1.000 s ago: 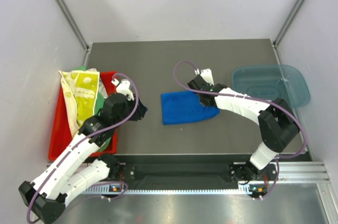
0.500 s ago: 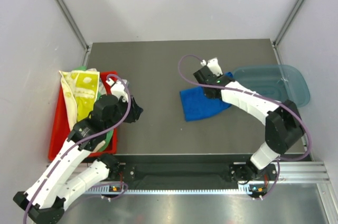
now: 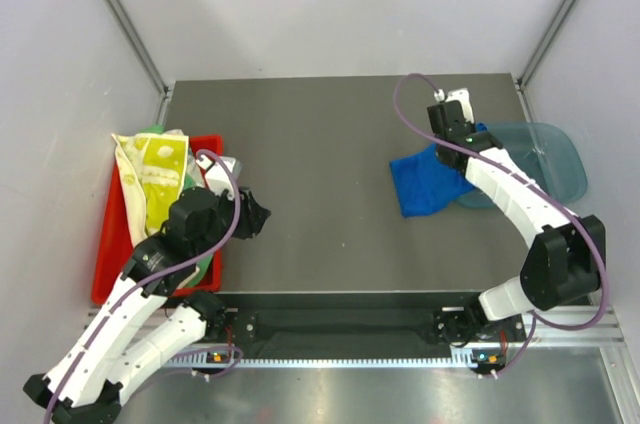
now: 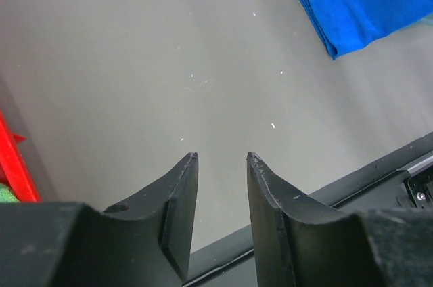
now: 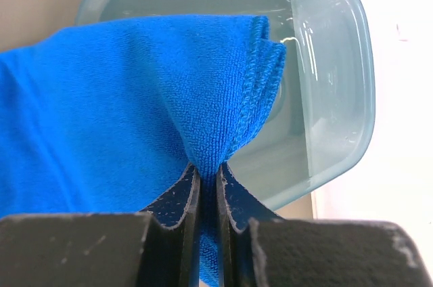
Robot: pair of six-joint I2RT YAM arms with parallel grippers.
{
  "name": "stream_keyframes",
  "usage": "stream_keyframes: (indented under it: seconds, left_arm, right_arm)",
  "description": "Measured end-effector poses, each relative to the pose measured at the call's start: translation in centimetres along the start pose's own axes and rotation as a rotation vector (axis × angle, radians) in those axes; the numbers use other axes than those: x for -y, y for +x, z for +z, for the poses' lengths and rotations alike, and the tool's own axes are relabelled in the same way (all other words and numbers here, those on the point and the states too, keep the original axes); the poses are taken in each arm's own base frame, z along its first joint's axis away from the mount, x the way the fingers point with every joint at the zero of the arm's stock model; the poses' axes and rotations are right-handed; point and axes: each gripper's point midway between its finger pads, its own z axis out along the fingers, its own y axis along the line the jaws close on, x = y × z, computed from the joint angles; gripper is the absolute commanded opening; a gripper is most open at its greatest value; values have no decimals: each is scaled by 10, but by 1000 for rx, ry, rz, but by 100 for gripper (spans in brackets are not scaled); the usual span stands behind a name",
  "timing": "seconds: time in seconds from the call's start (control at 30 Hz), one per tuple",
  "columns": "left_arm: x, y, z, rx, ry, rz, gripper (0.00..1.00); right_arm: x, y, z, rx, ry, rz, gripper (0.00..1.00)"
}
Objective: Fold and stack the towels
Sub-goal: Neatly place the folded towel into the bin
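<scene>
While the blue towel (image 5: 122,91) is pinched tight between the right jaws, its bunched edge is held just ahead of them, over the near edge of the clear blue bin (image 5: 331,111). The rest is spread out to their left. The left jaws are parted, with nothing between them, above the bare bench (image 4: 135,63). A red tray (image 3: 108,254) with more towels (image 3: 155,169) is seen to their left.

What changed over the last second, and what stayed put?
The right fingers, shut on the blue towel, carried it from mid-table right and away, so its edge now overhangs the bin. The left fingers, open and empty, drew back slightly. The bin, red tray and its towels stayed put.
</scene>
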Motion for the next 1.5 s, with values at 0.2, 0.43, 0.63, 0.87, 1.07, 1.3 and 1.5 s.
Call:
stream_keyframes:
  seconds: [0.2,0.43,0.63,0.87,1.07,1.3,1.5]
  left_arm:
    - [-2,-1,-6,33,1,-2,43]
    - [-4,-8,-15,86,-1,-7,43]
    - [-4,-9,-19,105,-1,-6,43]
    - [-7,-10,-20,115,-15,-6,43]
    - [-9,-12,-23,135,-22,-8,43]
    - [-9,-12,-24,140,-25,-8,43]
    - [-9,-12,-24,140,-24,-8,43]
  right_arm:
    - [26,6,17,-35,37,28,0]
    - [48,19,37,-51,95,65,0]
    - [58,22,50,-27,138,100,0]
    - [80,25,66,3,213,160,0]
    - [93,22,74,40,253,179,0]
    - [107,31,94,7,301,154,0]
    - [104,37,109,-14,306,126,0]
